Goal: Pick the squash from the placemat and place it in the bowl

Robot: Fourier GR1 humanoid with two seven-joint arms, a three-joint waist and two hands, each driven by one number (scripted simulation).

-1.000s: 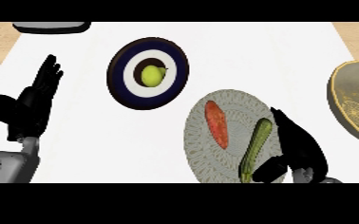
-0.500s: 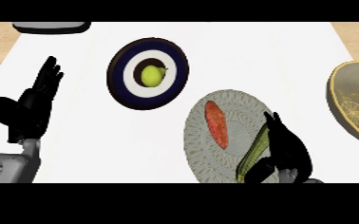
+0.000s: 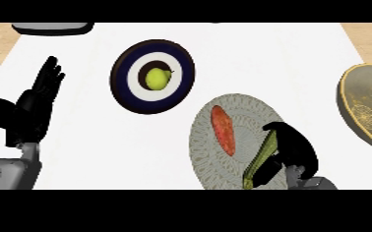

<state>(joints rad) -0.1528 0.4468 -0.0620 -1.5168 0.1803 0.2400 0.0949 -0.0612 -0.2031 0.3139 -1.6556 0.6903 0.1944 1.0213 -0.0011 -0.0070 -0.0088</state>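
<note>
The long green squash [image 3: 262, 151] lies on the right part of the round grey placemat [image 3: 245, 109], near the view's lower edge. My right hand [image 3: 294, 147] is shut on it: the fingers curl over its upper end and the thumb presses its lower part, so most of its right side is hidden. The tan bowl [image 3: 355, 103] shows partly at the right edge, apart from the hand. My left hand [image 3: 35, 107] rests open at the far left with its fingers up.
A red-orange vegetable [image 3: 223, 129] lies on the placemat just left of the squash. A dark blue and white plate [image 3: 129, 86] holding a yellow-green fruit [image 3: 156, 78] sits up and to the left. A grey object [image 3: 51, 28] is at the top left corner.
My right hand has moved left onto the squash and its fingers have curled round it. The left hand has stayed where it was.
</note>
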